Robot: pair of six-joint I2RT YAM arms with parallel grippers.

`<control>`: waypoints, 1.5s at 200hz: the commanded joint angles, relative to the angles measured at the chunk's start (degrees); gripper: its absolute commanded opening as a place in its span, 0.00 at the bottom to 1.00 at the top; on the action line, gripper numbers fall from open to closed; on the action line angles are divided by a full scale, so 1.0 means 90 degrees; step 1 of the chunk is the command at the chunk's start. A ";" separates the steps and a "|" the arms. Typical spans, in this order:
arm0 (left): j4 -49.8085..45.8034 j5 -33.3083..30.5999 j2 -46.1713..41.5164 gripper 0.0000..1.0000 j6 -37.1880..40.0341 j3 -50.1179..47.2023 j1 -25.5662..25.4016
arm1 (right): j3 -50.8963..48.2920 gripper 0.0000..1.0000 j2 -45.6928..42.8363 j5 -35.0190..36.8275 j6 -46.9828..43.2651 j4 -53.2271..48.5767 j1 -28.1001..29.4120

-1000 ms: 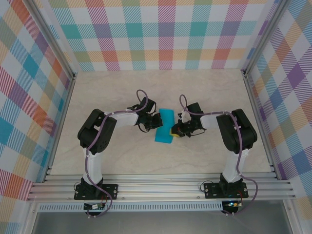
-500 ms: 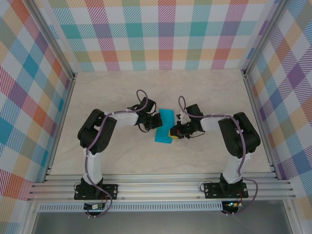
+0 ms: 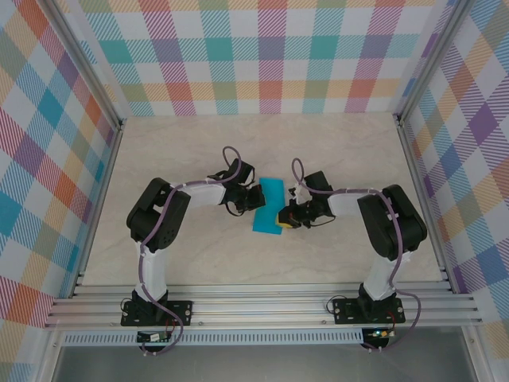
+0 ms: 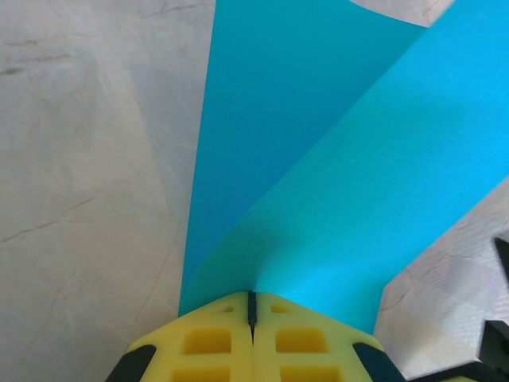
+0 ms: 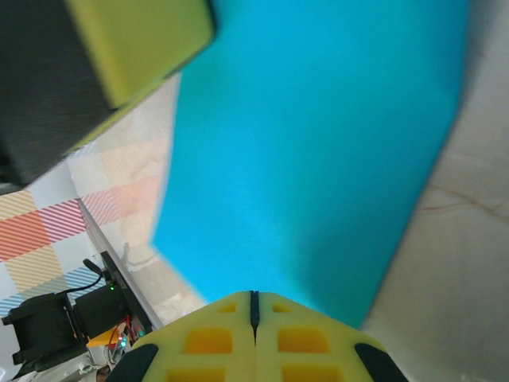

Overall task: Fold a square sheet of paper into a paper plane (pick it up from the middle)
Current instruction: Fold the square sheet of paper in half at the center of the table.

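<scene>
Slight shift toward the front, right tool (image 3: 280,217) on sheet (image 3: 269,204)

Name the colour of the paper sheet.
The sheet of paper is solid teal-blue, clearest in the left wrist view.

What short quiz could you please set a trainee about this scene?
1. True or false: the square sheet of paper lies flat and unfolded on the table.
2. Where is the sheet? A) between the left gripper and the right gripper; B) against the left wall; C) at the table's far edge.
3. Fill in: both grippers are ___ on the sheet.
Key: 1 false, it curls over itself; 2 A; 3 shut.
</scene>
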 commanded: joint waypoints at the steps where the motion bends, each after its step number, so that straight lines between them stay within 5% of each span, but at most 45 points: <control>1: -0.0423 -0.0154 0.0217 0.00 0.0119 -0.0251 -0.0121 | -0.0181 0.00 -0.0230 -0.0093 0.0039 0.0058 0.0092; 219: -0.0472 -0.0164 0.0247 0.00 0.0153 -0.0234 -0.0121 | -0.0882 0.00 -0.0096 0.1783 -0.0387 -0.0196 0.0545; 300: -0.0482 -0.0079 0.0259 0.00 0.0233 -0.0273 -0.0121 | -0.0123 0.00 -0.0920 0.0664 -0.0197 -0.0137 0.0153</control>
